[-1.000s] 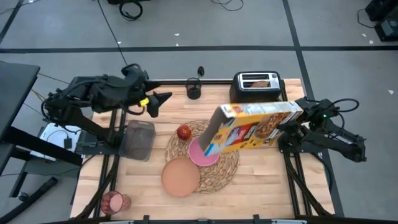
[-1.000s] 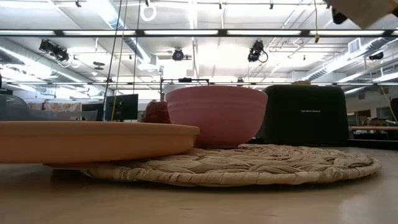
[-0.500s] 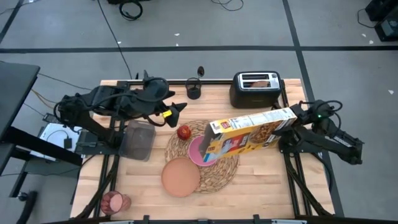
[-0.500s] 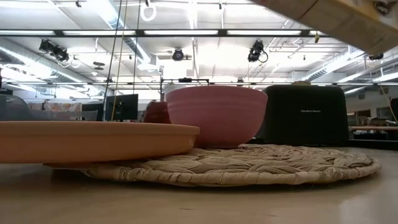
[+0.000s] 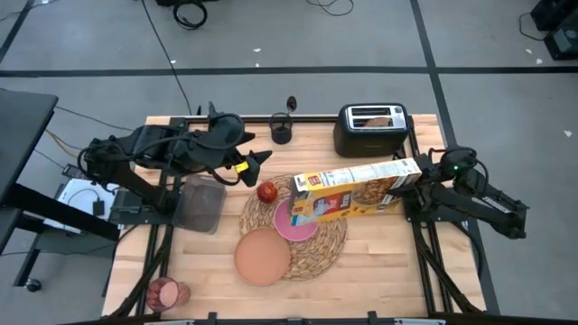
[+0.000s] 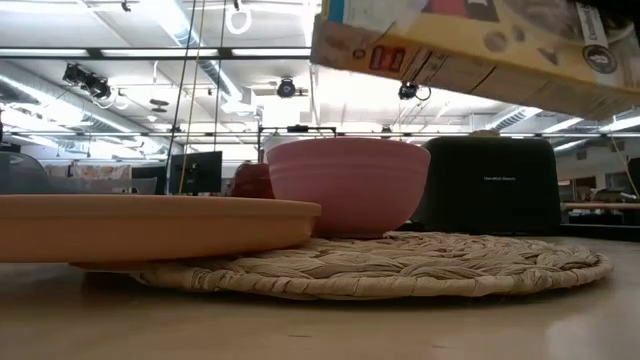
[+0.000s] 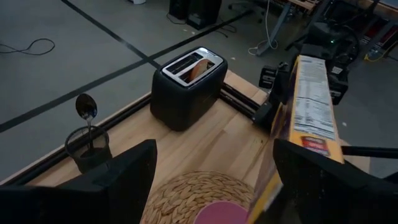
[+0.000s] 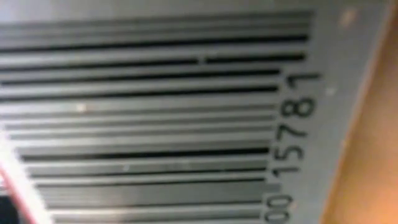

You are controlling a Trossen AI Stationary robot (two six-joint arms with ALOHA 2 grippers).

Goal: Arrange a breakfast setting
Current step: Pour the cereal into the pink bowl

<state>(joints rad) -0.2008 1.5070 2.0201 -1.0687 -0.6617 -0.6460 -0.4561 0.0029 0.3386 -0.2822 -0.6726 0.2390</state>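
My right gripper (image 5: 412,181) is shut on the yellow-and-blue cereal box (image 5: 352,191), which hangs nearly level above the pink bowl (image 5: 291,222); the box also shows in the low view (image 6: 470,50). The bowl stands on the woven placemat (image 5: 312,248). The salmon-brown plate (image 5: 262,255) rests partly on the mat's near left edge. The red apple (image 5: 267,191) sits at the mat's far left edge. My left gripper (image 5: 257,165) is open and empty, above the table just left of the apple. The toast (image 5: 379,117) sticks up from the black toaster (image 5: 372,131). The spoon (image 7: 86,111) stands in a dark holder (image 5: 281,132). The pink cup (image 5: 165,292) is at the near left. My right gripper holds the cereal box by its right end (image 5: 404,181), coming level from the table's right. The box's barcode face (image 8: 155,112) fills the right wrist view and hides the fingers. The box is lifted clear, lying nearly level, its free end (image 5: 302,194) over the bowl.
A grey translucent container (image 5: 200,200) lies left of the placemat, under my left arm. The toaster stands at the far right and the dark holder at the far middle. Bare wood shows at the near right (image 5: 388,271).
My right gripper has lowered and tipped the cereal box: its free end has swung down from high above the table toward the bowl, and the box now lies nearly level. My left gripper has gone toward the table's right, toward the apple, then stayed still.
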